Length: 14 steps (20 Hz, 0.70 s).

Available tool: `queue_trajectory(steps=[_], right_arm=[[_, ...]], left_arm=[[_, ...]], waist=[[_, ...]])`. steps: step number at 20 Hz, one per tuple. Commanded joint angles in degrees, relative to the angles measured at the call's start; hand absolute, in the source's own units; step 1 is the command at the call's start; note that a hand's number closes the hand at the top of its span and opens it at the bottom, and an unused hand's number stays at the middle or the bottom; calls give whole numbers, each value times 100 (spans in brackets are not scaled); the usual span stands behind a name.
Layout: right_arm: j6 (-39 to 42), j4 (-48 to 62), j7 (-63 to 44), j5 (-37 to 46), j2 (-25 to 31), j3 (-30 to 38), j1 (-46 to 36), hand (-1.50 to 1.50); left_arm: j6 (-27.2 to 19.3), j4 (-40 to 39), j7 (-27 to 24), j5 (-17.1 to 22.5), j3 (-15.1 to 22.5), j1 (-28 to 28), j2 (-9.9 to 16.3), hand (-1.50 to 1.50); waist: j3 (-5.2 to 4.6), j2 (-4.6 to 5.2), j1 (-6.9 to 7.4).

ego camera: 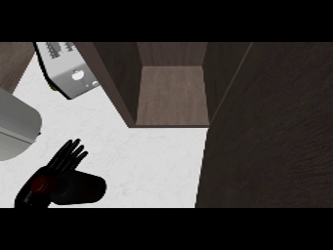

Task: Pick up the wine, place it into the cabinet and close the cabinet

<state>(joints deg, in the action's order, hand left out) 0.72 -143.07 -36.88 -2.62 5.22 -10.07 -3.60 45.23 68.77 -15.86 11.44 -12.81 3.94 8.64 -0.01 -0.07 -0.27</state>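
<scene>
Wine: the dark wine [81, 186] with a red end lies low at the view's lower left, over the white counter [147, 151], well apart from the cabinet's mouth.
Left hand: the left hand [57, 171] is beside the bottle, its fingers [72, 151] stretched nearly straight alongside it; whether the thumb wraps round the far side I cannot tell, so a true hold is uncertain.
Right hand: not in view.
Step in hand: judged from this, the pick-up; the bottle is not yet carried to the cabinet.
Next move: likely calls for securing the bottle, then bringing it up and right toward the open compartment, clear of the side wall.
Cabinet: the cabinet [173, 93] stands open, its shelf bare and nothing inside.
Door: the wide dark door [277, 132] is swung out at the right, and must be shut last.
Other: a toaster [72, 73] sits at upper left, and a grey appliance [3, 124] at the left edge.
</scene>
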Motion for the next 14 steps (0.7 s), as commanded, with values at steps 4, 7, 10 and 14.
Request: queue_trajectory(steps=[4,7,10,14], right_arm=[[51,-347,52,-259,29,368,-24,-150],[-235,-646,-455,370,-158,-356,-202,-150],[166,-493,-108,-477,109,452,142,-150],[-63,-774,-734,-380,111,341,-334,-150]], left_arm=[[152,-760,-1000,-589,237,-54,-41,-150],[164,-941,-782,-391,154,-293,112,-150],[103,-1171,-1314,-588,291,-237,-52,-150],[156,-1490,-939,-216,183,-691,-14,-150]], waist=[[-2,6,10],[-5,0,9],[-1,4,-2],[-6,3,-23]])
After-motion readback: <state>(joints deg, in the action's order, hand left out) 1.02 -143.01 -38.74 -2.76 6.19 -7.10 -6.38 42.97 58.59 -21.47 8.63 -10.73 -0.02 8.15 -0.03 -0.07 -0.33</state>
